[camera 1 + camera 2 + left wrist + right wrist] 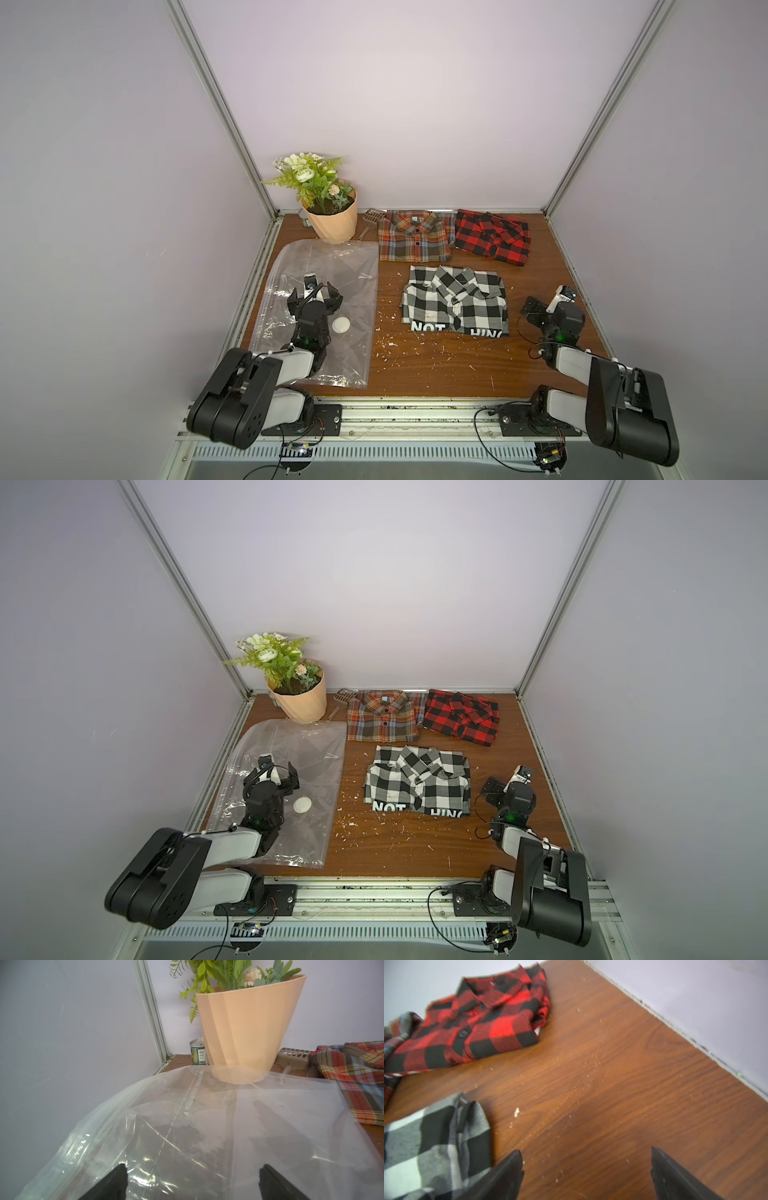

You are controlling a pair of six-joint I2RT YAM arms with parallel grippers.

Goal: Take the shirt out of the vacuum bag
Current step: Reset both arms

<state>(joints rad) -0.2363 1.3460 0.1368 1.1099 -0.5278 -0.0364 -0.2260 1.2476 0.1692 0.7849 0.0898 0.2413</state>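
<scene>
Clear vacuum bag [332, 266] lies flat at lower left, long axis up the frame, apparently empty, beneath the wide-spread left tool [315, 293]. Black-and-white shirt [455, 301] rests on the surface [436, 368] to its right, just left of the wide-spread right tool [549, 304].

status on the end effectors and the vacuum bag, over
Left end effector open above the vacuum bag, right end effector open over bare table. Bag looks empty, black-and-white shirt beside it. Flower pot at its far edge.
</scene>
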